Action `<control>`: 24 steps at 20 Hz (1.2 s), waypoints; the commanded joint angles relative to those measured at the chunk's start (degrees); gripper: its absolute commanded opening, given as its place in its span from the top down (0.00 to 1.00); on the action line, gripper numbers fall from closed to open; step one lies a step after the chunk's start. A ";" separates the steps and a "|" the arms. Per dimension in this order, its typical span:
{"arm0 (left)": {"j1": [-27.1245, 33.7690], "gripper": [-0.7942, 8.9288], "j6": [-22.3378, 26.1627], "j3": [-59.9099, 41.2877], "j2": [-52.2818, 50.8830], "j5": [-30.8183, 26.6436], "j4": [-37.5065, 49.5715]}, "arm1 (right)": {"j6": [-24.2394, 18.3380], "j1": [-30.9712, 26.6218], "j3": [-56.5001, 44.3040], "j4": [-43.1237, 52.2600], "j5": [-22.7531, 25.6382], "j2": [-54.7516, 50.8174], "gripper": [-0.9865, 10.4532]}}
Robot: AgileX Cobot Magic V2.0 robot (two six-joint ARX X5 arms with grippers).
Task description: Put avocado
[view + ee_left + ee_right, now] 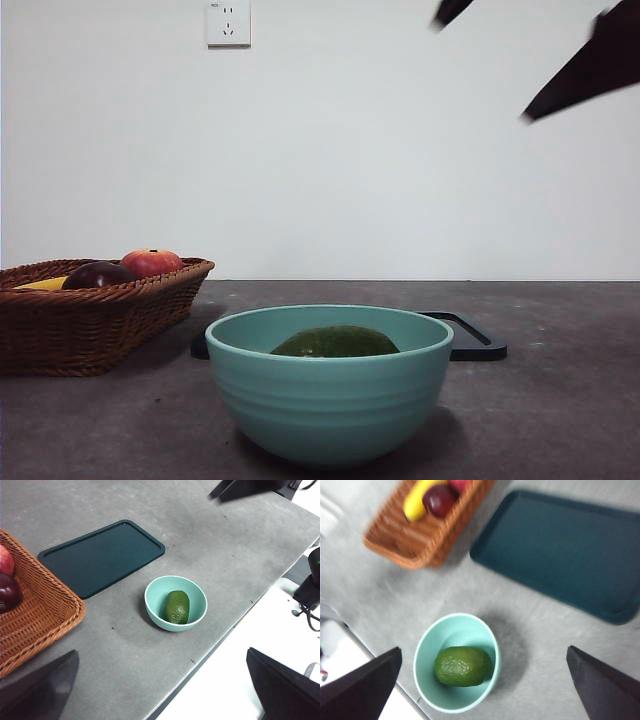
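My right gripper's (pixel 482 690) fingers (pixel 362 687) stand spread wide and hold nothing, poised high above the teal bowl (pixel 422 647); the picture from that wrist is blurred. My left gripper's (pixel 165 690) fingers (pixel 282 687) are likewise parted and empty, raised well above the grey table (pixel 235 550) near its front edge.

Between the right gripper's jaws in its wrist view, the avocado (pixel 463 666) lies on its side in the bottom of the bowl, dark green and dull-skinned. The front view shows only its rounded top over the bowl's rim.

Behind the bowl, flat on the table, lies a dark teal tray (pixel 102 555), apart from the bowl. Beside the tray stands a woven wicker basket (pixel 95 320), its corner just beside the tray's near end. In the basket rest a red-orange apple (pixel 152 262), a dark purple round fruit (pixel 98 275) and a yellow banana (pixel 419 499), the purple fruit touching the banana.

On the white wall behind, a white power socket (pixel 228 22) sits high up; I can read no lettering on it, and nothing else carries legible writing.
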 commanded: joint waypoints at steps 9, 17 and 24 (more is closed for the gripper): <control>-0.37 0.31 -0.17 0.55 0.09 -0.24 0.68 | 4.68 9.49 3.63 2.19 8.37 27.08 0.46; -0.37 0.31 -0.17 0.55 0.09 -0.24 0.68 | 5.09 9.46 3.63 3.32 10.91 33.90 0.61; -0.37 0.31 -0.17 0.55 0.09 -0.24 0.70 | 6.67 9.77 3.65 4.90 7.67 35.63 0.91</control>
